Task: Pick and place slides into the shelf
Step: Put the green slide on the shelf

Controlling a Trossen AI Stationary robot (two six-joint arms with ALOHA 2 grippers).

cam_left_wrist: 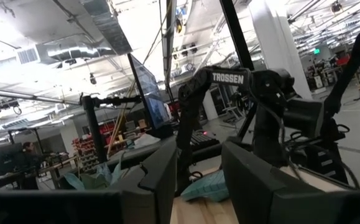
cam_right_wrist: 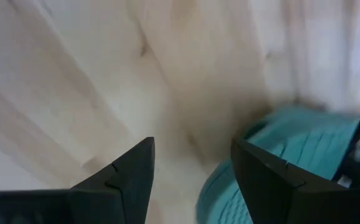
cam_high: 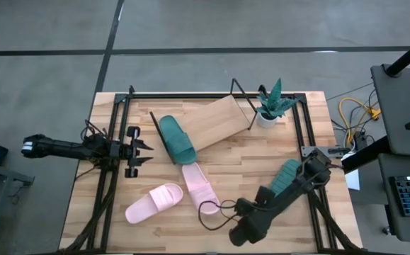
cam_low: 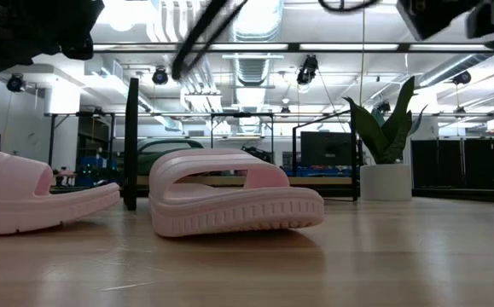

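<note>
Four slides show: one dark green slide [cam_high: 177,139] on the shelf [cam_high: 215,122], two pink slides [cam_high: 155,202] on the desk [cam_high: 261,159] in front of it, the other green slide [cam_high: 285,176] by the desk's right edge. Right gripper [cam_right_wrist: 192,171] hovers beside that one — jaws half open, empty. Left gripper [cam_high: 145,149] — jaws partly open, empty — hangs left of the shelf. A potted plant [cam_high: 272,105] stands behind.

Bright ceiling lights [cam_low: 229,47] glare overhead (right wrist view blurred), table evenly lit
</note>
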